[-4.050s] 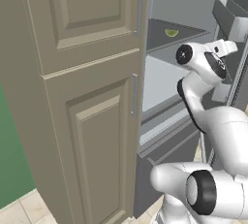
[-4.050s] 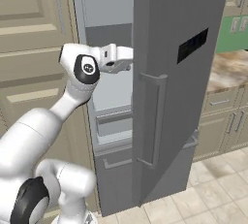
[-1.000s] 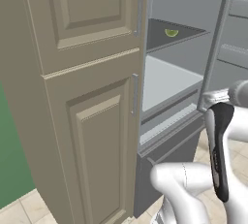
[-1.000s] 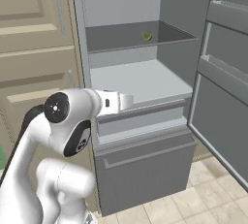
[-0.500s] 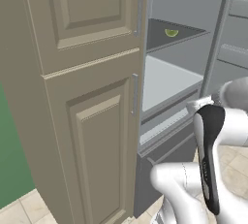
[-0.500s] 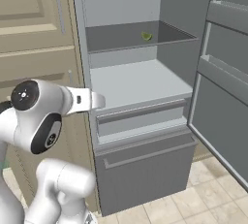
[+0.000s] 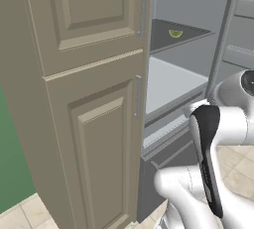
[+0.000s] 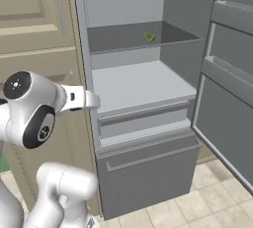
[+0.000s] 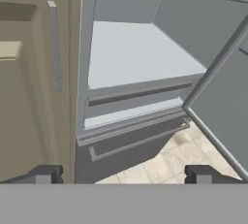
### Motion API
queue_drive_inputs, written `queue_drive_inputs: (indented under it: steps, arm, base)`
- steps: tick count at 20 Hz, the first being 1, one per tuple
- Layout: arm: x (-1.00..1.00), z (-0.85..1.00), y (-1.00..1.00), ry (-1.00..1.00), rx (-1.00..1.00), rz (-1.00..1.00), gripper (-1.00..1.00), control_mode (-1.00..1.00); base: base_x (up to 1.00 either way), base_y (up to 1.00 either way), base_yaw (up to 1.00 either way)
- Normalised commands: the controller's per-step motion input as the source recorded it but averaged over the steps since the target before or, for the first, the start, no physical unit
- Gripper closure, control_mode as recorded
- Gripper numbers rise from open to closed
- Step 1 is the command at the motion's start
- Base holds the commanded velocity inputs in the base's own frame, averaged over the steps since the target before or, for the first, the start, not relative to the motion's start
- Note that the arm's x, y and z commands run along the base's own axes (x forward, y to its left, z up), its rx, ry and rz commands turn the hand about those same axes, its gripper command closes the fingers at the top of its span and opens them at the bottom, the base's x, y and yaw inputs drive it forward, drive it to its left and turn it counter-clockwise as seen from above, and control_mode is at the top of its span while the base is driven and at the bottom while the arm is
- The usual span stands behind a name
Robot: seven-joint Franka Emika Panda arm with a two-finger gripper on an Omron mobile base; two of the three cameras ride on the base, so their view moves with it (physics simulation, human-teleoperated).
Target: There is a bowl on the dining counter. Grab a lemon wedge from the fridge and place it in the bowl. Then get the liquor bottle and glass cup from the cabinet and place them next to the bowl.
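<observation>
Lemon wedge (image 8: pixel 149 36) lies on the upper shelf (image 8: pixel 123 38) of the open fridge (image 8: pixel 148 163), near the shelf's front edge, about midway across, touching nothing else. From the jaws (image 9: pixel 124 173), which stand wide apart and hold nothing, it lies up and ahead: in the hand view it sits at the very top edge, so the hand is aimed low, at the drawer front (image 9: pixel 135 143). Its long axis I cannot tell; it is too small. The coming reach likely needs a rise and a push inward. Four seconds ago the fridge door was only partly open, with the hand at it; now the door is swung wide and the arm has drawn back toward the cupboard (image 7: pixel 89 99).
</observation>
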Motion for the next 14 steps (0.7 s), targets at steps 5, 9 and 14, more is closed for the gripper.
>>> queue_drive_inputs:
  steps: [5,9,14]
  arm:
    - [0.00,0.00,0.00,0.00,0.00,0.00,-1.00,1.00]
    - [0.00,0.00,0.00,0.00,0.00,0.00,-1.00,1.00]
    - [0.00,0.00,0.00,0.00,0.00,0.00,-1.00,1.00]
  base:
    - [0.01,-0.61,0.26]
    - [0.13,-0.67,0.32]
    - [0.03,-0.77,0.33]
